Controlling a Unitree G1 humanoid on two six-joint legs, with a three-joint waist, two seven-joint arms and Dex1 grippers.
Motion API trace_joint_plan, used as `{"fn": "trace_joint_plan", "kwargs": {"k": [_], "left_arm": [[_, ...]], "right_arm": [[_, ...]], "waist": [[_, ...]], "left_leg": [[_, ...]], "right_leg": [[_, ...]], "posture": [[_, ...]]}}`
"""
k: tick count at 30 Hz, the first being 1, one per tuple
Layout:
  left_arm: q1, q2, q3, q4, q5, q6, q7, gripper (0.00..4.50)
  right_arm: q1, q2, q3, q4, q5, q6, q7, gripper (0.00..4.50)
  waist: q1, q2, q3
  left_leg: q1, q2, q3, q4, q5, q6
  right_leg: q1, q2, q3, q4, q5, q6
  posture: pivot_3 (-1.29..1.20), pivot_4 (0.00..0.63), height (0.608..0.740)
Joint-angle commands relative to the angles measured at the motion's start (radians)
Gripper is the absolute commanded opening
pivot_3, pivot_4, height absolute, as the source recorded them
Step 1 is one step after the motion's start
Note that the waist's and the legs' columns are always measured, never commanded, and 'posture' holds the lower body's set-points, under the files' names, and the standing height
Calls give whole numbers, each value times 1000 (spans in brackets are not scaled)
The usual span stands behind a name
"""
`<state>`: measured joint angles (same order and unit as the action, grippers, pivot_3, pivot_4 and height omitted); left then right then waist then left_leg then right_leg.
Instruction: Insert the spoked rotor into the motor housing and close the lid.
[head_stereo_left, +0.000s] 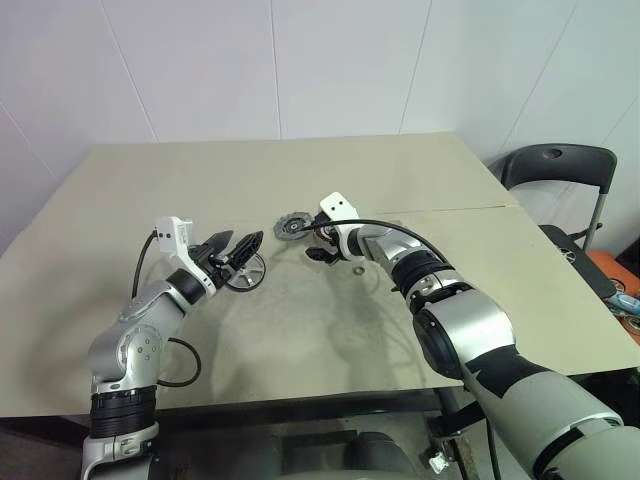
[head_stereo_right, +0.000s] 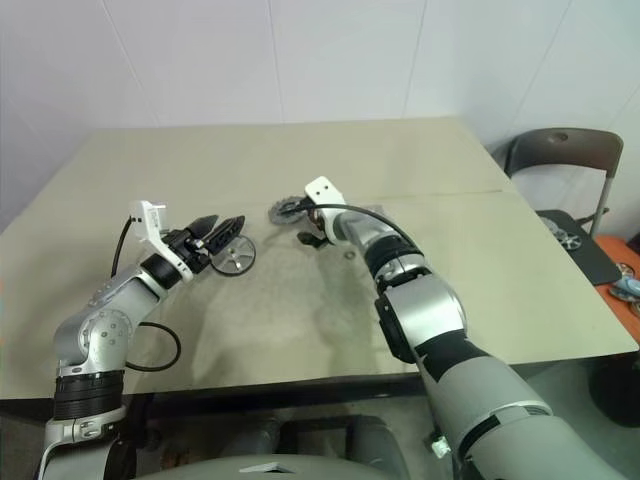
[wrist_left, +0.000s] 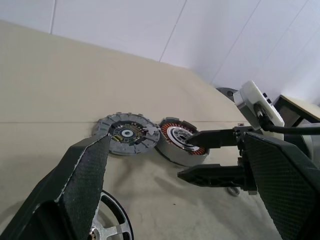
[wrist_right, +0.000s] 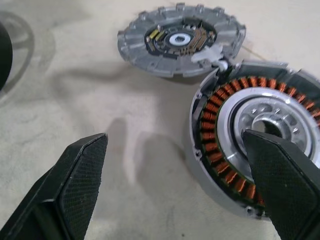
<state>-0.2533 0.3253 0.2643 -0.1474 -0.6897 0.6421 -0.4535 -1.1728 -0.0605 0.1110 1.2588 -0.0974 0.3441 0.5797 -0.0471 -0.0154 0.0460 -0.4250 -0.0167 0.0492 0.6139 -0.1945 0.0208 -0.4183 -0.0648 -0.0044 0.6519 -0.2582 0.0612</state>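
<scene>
nearest, the left gripper (head_stereo_left: 240, 250) holds the spoked rotor (head_stereo_left: 246, 274), fingers wide; the thin-rimmed wheel is held up off the tan table (head_stereo_left: 150, 180). further on, the right gripper (wrist_right: 175, 185) has its textured black pads spread wide, beside the motor housing (wrist_right: 250, 150), a silver ring lined with coppery coils. beyond it, touching the housing, lies the lid (wrist_right: 180, 40), grey, ridged rim, inner face up. judgement: insertion not yet begun; next move calls for the right gripper closing on the motor housing.

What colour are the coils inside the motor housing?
Coppery orange, ringing the motor housing's inside; clearest in the right wrist view.
</scene>
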Motion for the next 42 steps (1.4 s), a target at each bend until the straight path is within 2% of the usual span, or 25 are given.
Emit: {"fn": "trace_joint_plan", "kwargs": {"k": [1,4,5,7,12,15,17,20,32,36,37,42], "left_arm": [[-26,12,2,-18,3,-18,-3,4500],[-21,14,5,-20,4,-19,0,4500],[-18,14,6,-21,4,-20,1,4500],[-15,14,7,-23,5,-20,3,4500],[-13,14,9,-25,6,-22,7,4500],[-21,18,15,-14,9,-27,9,4500],[-23,20,17,-10,9,-28,9,4500],[-23,19,16,-8,9,-31,10,4500],[-32,18,9,4,11,-40,15,4500],[-40,17,7,14,15,-43,17,4500],[-42,17,7,17,16,-44,18,4500],[-50,14,6,28,19,-47,21,4500]], "right_arm": [[-3,-12,-11,-35,5,18,9,4461],[-2,-14,-20,-35,12,21,2,4461],[-1,-13,-25,-37,15,20,0,4294],[-1,-10,-36,-39,23,19,3,3913],[-4,1,-28,-41,12,40,9,2206],[-4,2,-29,-39,10,38,5,2206],[-9,2,-45,-39,27,54,16,1882],[-13,1,-46,-44,23,63,11,1047],[-8,5,-41,-61,18,68,-2,1047],[-8,5,-46,-73,25,68,4,127],[-11,5,-47,-75,26,74,3,23],[-19,4,-55,-102,45,102,26,23]], "waist": [[0,0,0],[0,0,0],[0,0,0],[0,0,0],[-1,0,0],[-1,0,0],[-1,0,0],[-1,0,0],[-1,0,0],[-1,0,0],[-2,0,0],[-2,0,0]], "left_leg": [[0,0,0,0,0,0],[0,0,0,0,0,0],[0,0,0,0,0,0],[0,0,0,0,0,0],[0,0,0,0,0,0],[0,0,0,0,0,0],[0,0,0,0,0,0],[0,0,0,0,0,0],[0,0,0,-1,0,0],[-1,0,0,-1,0,0],[-1,0,0,-1,0,0],[-1,0,0,-1,0,0]], "right_leg": [[0,0,0,0,0,0],[0,0,0,0,0,0],[0,0,0,0,0,0],[0,0,0,0,0,0],[0,0,0,0,0,0],[0,0,0,0,0,0],[0,0,0,0,0,0],[0,0,0,0,0,0],[-1,0,0,0,0,0],[-1,0,0,0,0,0],[-1,0,0,0,0,0],[-2,0,0,0,0,0]], "posture": [[0,0,740],[0,0,740],[0,0,740],[0,0,740],[0,0,740],[0,0,740],[0,0,740],[0,0,740],[0,0,740],[0,0,740],[0,0,740],[0,0,740]]}}
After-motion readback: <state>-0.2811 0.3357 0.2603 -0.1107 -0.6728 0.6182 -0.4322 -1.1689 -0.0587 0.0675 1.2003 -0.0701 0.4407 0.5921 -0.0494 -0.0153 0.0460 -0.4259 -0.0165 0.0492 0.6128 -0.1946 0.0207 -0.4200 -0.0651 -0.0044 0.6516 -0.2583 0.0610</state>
